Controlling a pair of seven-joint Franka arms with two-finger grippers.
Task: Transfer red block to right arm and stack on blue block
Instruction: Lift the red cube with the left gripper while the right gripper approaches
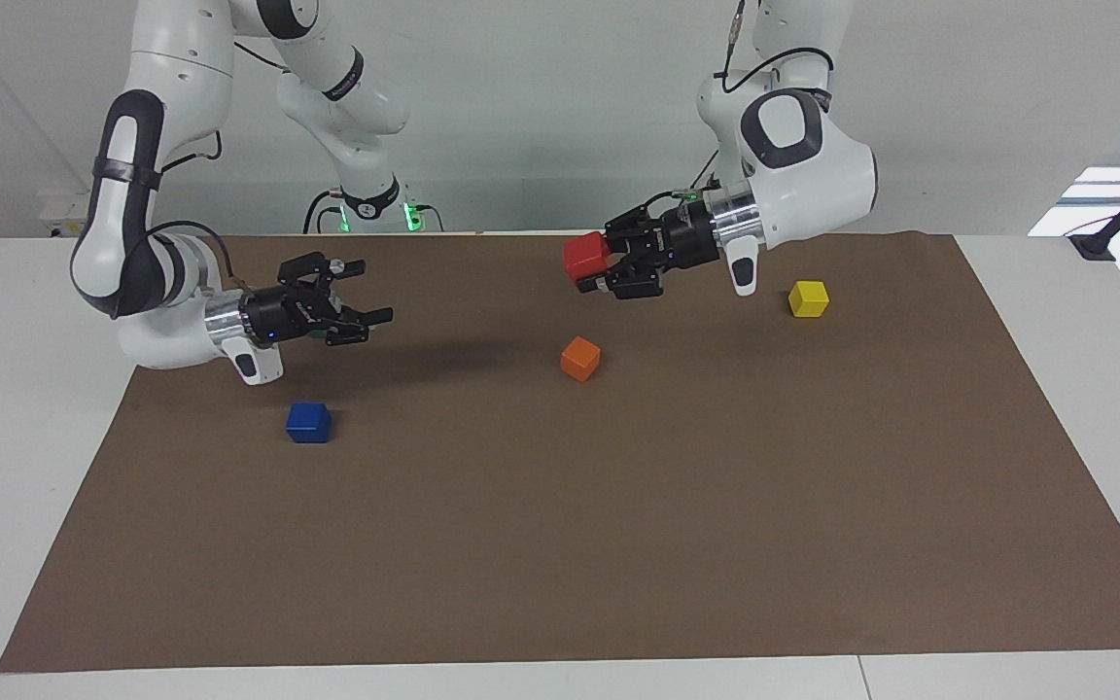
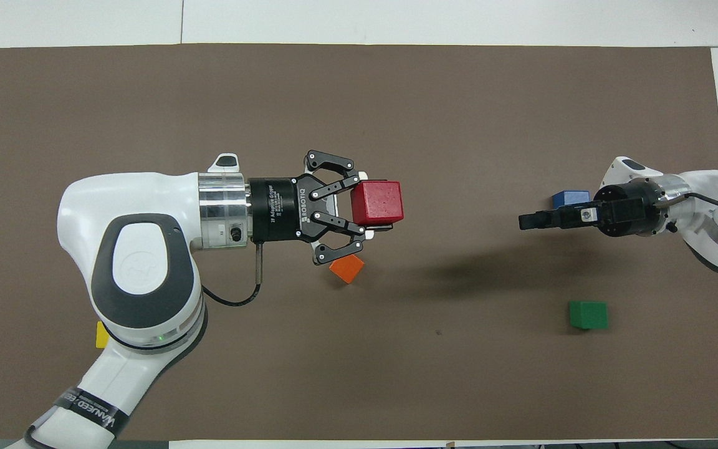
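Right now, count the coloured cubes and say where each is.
5. Red block in the left gripper; orange mid-mat; yellow toward the left arm's end; blue block and green toward the right arm's.
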